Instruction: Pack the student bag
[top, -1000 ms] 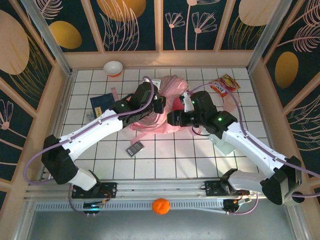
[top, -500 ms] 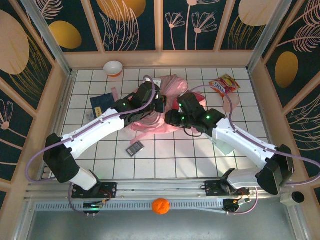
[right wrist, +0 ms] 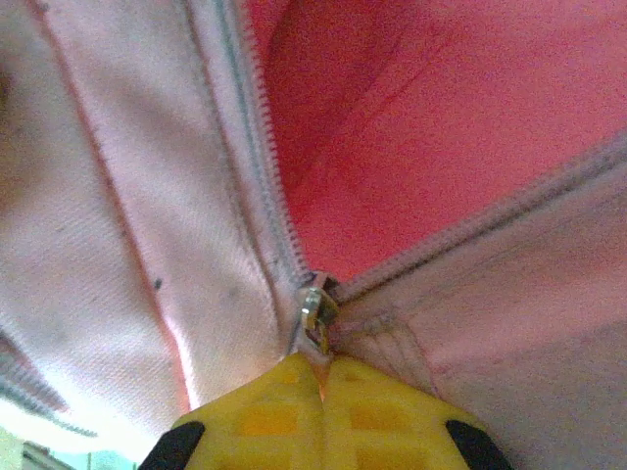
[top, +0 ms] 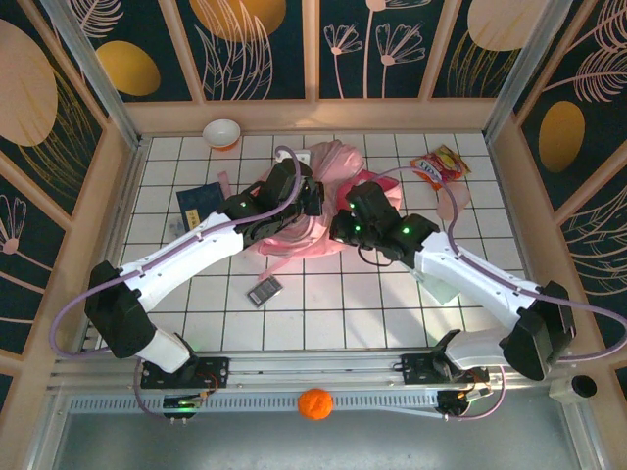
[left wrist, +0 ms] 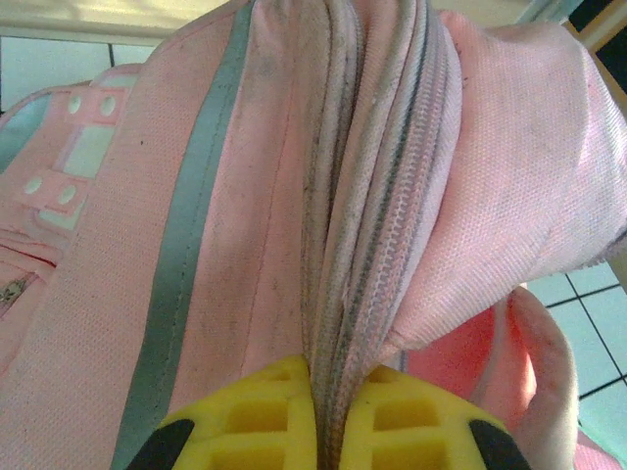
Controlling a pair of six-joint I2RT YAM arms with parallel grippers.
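Because the student bag (top: 331,164) is soft, limp woven cloth, it is judged light but floppy, best taken at seams or the zip. It lies mid-rear on the tiled table (top: 323,304), between the arms. The left gripper (left wrist: 333,387) is clamped on a bunched fold of pink cloth and zip tape. The right gripper (right wrist: 321,367) is pinched shut on the metal zip slider (right wrist: 315,311), where two toothed rows meet; smoother, deeper-pink lining is seen beyond.
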